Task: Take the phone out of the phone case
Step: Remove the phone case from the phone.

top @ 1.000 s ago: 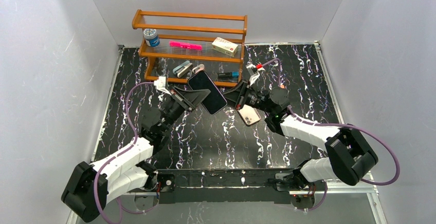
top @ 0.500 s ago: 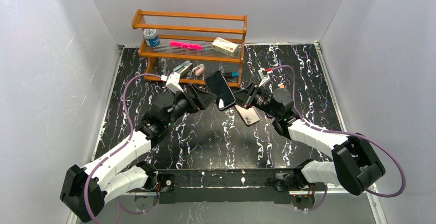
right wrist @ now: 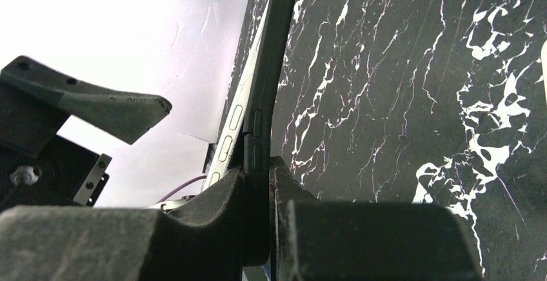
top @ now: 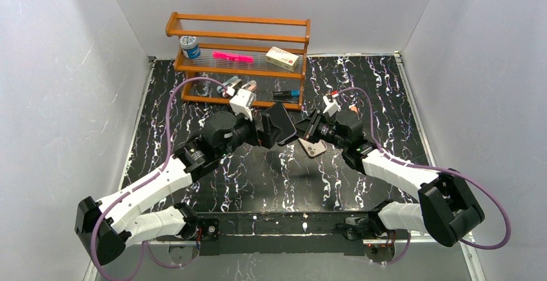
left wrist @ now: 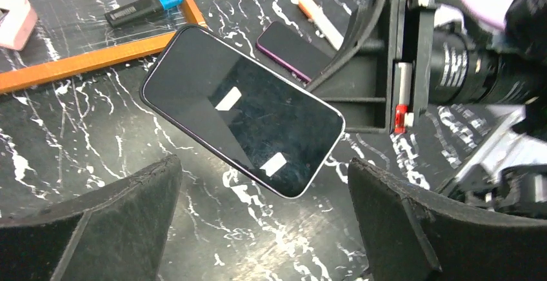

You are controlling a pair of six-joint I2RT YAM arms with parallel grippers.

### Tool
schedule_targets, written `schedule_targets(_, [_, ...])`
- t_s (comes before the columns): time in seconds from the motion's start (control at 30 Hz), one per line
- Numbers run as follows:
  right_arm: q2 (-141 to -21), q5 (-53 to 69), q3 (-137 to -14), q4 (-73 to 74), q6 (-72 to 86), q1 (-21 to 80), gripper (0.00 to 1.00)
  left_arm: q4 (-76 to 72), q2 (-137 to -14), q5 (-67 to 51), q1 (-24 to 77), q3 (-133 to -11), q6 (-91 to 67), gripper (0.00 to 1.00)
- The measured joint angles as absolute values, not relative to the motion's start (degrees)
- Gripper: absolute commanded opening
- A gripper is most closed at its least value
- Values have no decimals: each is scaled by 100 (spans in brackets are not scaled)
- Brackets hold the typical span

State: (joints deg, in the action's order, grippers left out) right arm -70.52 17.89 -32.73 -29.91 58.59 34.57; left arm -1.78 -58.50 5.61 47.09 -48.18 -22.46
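The phone (left wrist: 242, 110), black screen up, hangs tilted above the table, still in its dark phone case (right wrist: 261, 123). Edge-on in the right wrist view, the phone's silver side (right wrist: 232, 120) stands slightly off the case. My right gripper (right wrist: 259, 165) is shut on the case's edge and appears in the top view (top: 308, 129) to the right of the phone (top: 282, 123). My left gripper (left wrist: 263, 165) is open wide just short of the phone's near corner, touching nothing; from above the left gripper (top: 268, 129) sits at the phone's left.
A pink phone (top: 314, 147) lies on the table under the right gripper. A dark, purple-edged phone (left wrist: 293, 49) and an orange-tipped marker (left wrist: 316, 17) lie beyond. The wooden rack (top: 238, 36) stands at the back, a blue-capped marker (left wrist: 139, 10) on its lowest shelf.
My left gripper has opened wide, letting go of the phone, and its wrist has turned. The right gripper has carried the phone slightly right and turned it more edge-on.
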Motion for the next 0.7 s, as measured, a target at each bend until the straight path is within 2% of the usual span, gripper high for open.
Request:
schedule_targets(0.33, [-7052, 1791, -3522, -2440, 5937, 3457, 1, 95, -6536, 1754, 5778, -5133, -906, 87])
schedule_targets(0.7, [-7052, 1798, -3548, -2272, 5983, 3457, 1, 137, -6919, 2847, 6372, -5387, -281, 68])
